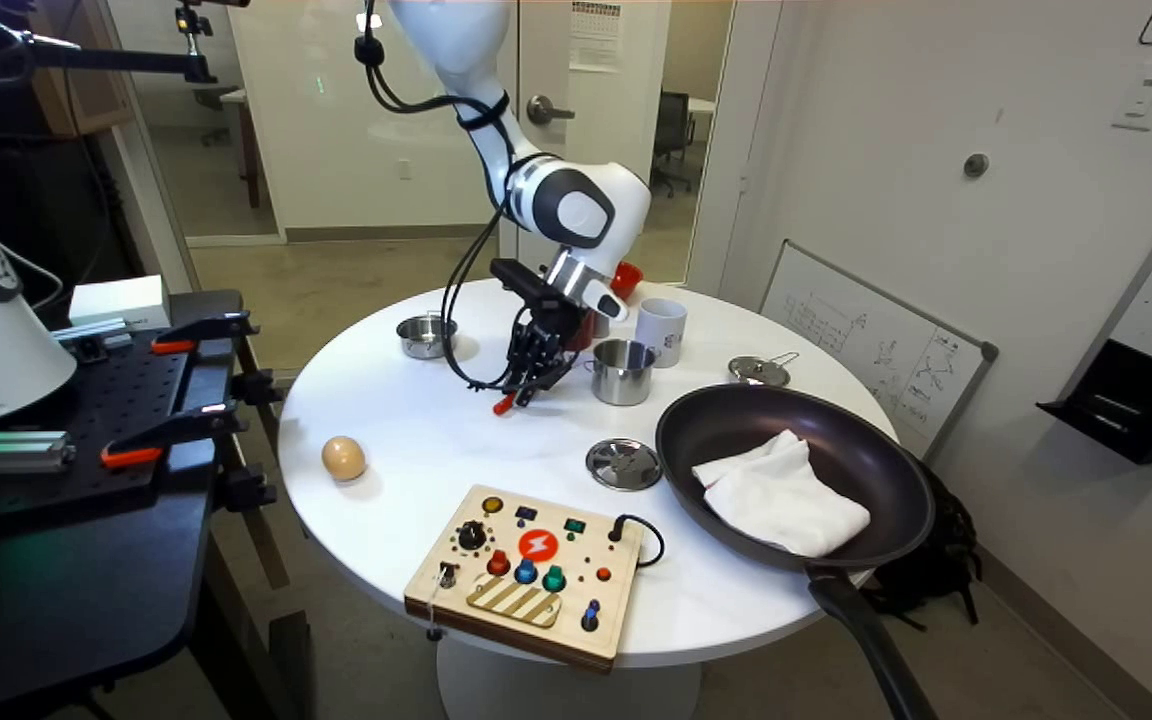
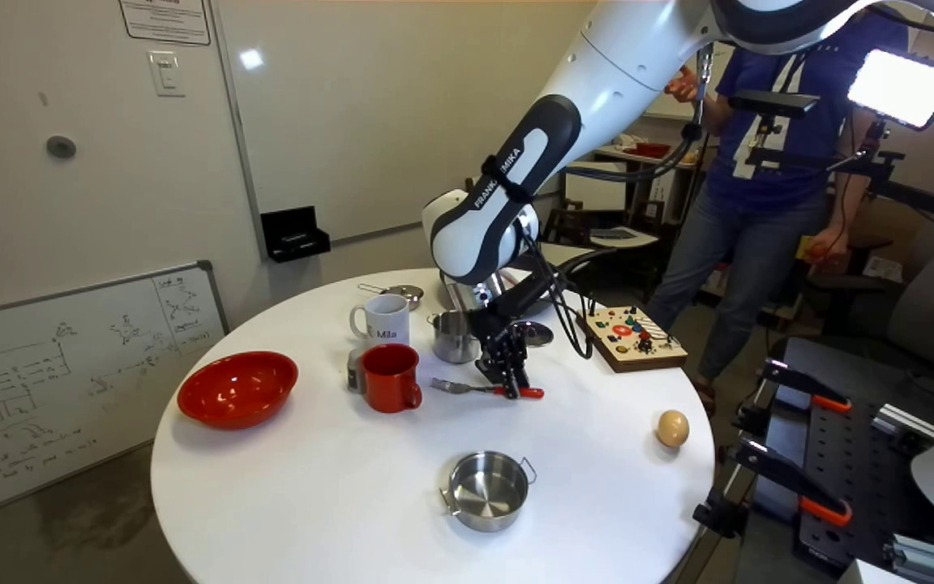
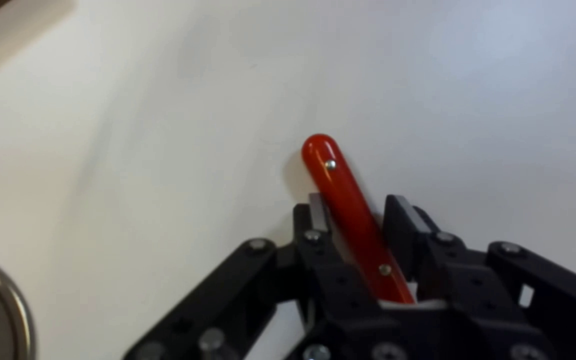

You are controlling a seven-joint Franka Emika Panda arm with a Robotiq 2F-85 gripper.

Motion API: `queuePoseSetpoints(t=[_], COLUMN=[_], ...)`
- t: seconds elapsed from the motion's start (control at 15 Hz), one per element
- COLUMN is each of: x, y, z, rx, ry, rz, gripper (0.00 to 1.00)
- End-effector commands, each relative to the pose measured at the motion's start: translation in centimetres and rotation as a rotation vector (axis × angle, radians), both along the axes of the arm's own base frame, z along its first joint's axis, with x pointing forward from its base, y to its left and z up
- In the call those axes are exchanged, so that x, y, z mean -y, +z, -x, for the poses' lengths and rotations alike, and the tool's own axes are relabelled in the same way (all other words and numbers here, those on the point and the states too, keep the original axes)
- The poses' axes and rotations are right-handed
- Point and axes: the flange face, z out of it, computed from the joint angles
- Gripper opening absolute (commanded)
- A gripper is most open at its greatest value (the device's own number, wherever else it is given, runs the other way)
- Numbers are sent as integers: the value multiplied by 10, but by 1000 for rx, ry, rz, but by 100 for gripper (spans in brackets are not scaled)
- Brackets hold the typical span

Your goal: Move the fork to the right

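Straddling the fork [image 3: 356, 221] with gripper [image 3: 354, 207] parted — probably readying for the grasp — and calling next for closing, then shifting right, toward 3 o'clock.

Red mug [image 2: 390, 380] near tines [image 2: 445, 385]; open toward egg [image 2: 672, 428].
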Motion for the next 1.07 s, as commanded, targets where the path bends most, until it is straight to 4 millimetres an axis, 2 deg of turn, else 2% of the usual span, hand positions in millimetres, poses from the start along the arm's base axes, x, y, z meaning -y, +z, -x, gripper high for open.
queuePoseSetpoints(t=[0.0,0.07,0.2,0.53,1.0], x=[3,3,4,2,-16], y=[-8,-8,-8,-7,35], z=[-4,-5,-5,-6,18], rx=[-25,-28,-33,-45,-60], ry=[23,24,27,40,107], rz=[-4,-3,-5,-4,26], gripper=[7,3,8,8,8])
